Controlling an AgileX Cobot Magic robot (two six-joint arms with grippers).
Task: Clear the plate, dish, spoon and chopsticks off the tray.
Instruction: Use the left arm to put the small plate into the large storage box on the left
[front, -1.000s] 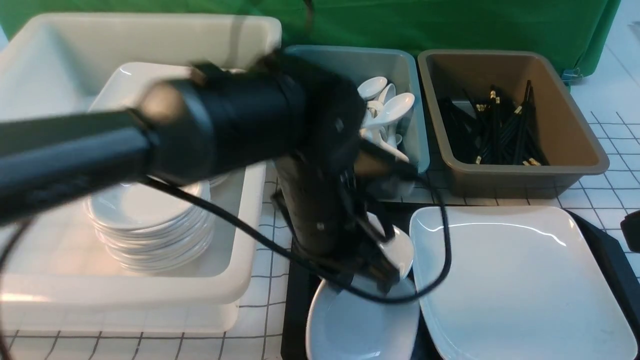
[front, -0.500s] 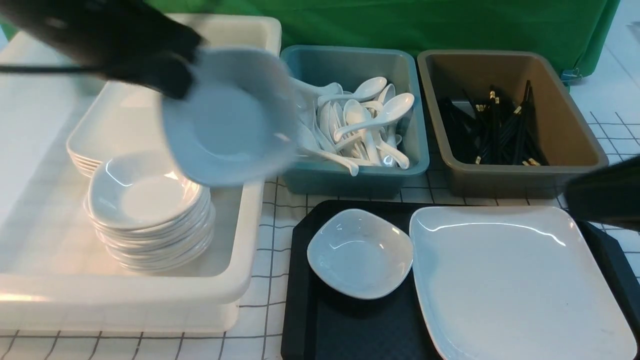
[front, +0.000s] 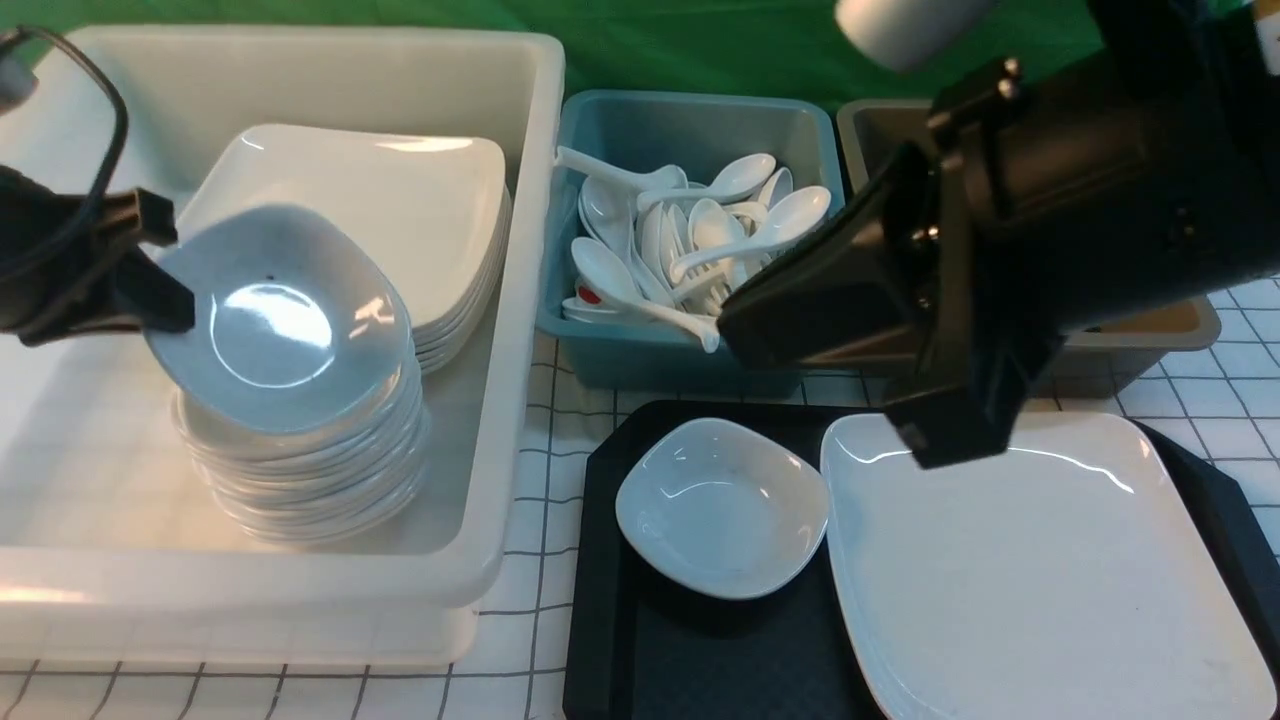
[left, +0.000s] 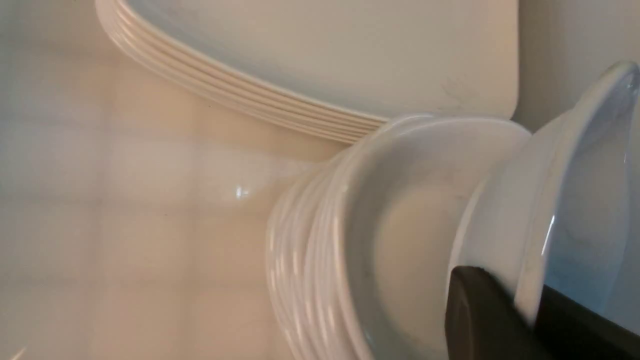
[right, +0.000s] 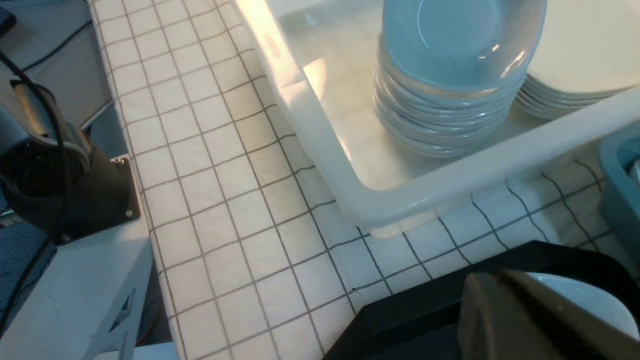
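**A:** Left gripper (front: 160, 262)?

**B:** At the left edge of the front view. Its fingers are clamped on the rim of a small white dish (front: 275, 320). The held dish is tilted, with its inside facing the camera. It sits over the stack of dishes (front: 310, 470) in the white tub (front: 480, 560). The left wrist view shows two dark fingers (left: 475, 320) pinching that rim, and the dish is close above the top of the stack. I can't tell whether it touches.

**A:** Right gripper (front: 745, 325)?

**B:** The arm is big and blurred, filling the upper right. The tip reaches to mid-frame, in front of the teal bin (front: 640, 360) and above the far edge of the tray. The jaws are closed.

**A:** Tray?

**B:** The black tray (front: 700, 660) runs from lower centre to lower right. The plate (front: 1040, 580) lies flat on its right part and covers most of it. A second dish (front: 720, 520) sits upright on the tray, just beside the plate's left rim.

**A:** Anything else?

**B:** Spoons (front: 700, 240) are piled in the teal bin, top centre. A stack of large plates (front: 420, 210) stands in the tub behind the dish stack. A corner of the brown bin (front: 1190, 325) shows past the right arm, and its contents are hidden.
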